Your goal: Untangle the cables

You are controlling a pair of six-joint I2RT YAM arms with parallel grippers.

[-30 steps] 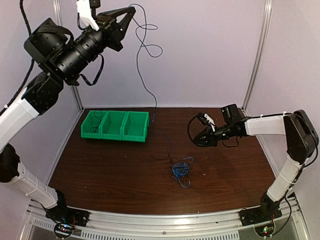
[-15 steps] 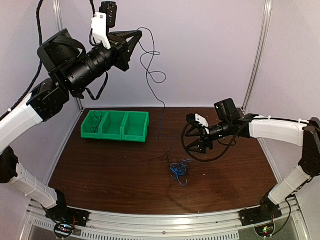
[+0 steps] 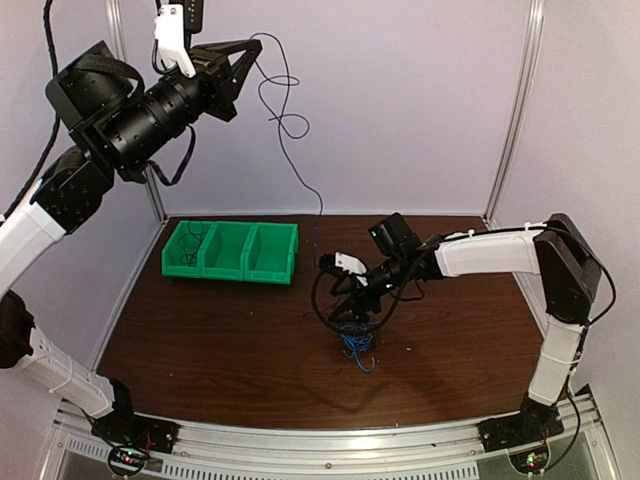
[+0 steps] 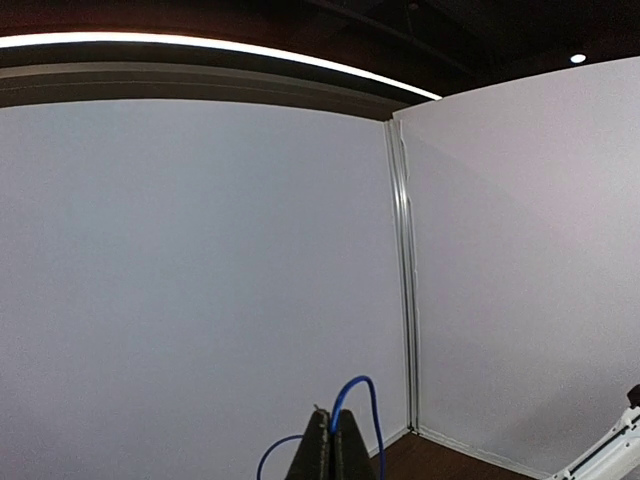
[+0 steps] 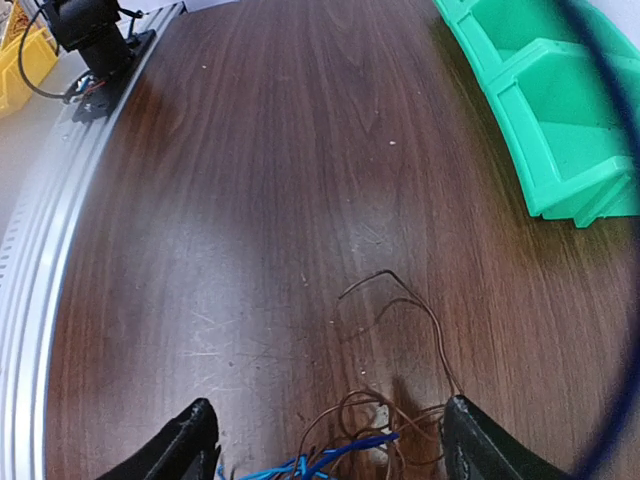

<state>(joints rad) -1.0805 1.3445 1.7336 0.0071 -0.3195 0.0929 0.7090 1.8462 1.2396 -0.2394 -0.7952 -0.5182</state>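
Plainly limp, featherweight, snag-prone: knot of hair-fine blue and dark cables (image 3: 358,340), lower centre on the dark wooden table (image 3: 200,330). Left end effector (image 3: 258,43), upper left, clenched on one blue strand (image 4: 357,379); right end effector (image 5: 330,440) released above the knot. Needs gentle pinching at a free loop.

Smooth dark wood-grain table (image 3: 200,340) with a soft sheen and fine scratches, edged by a ribbed rail (image 3: 330,452) of brushed silvery metal. Glossy bright green plastic bins (image 3: 230,250); matt pale wall panels (image 3: 420,120) between thin metal posts (image 3: 517,110). Slick blue plastic coating on the cables (image 3: 358,342), some strands coppery brown; matt black arm housings (image 3: 150,110) and smooth, faintly shiny white shells (image 3: 490,252).
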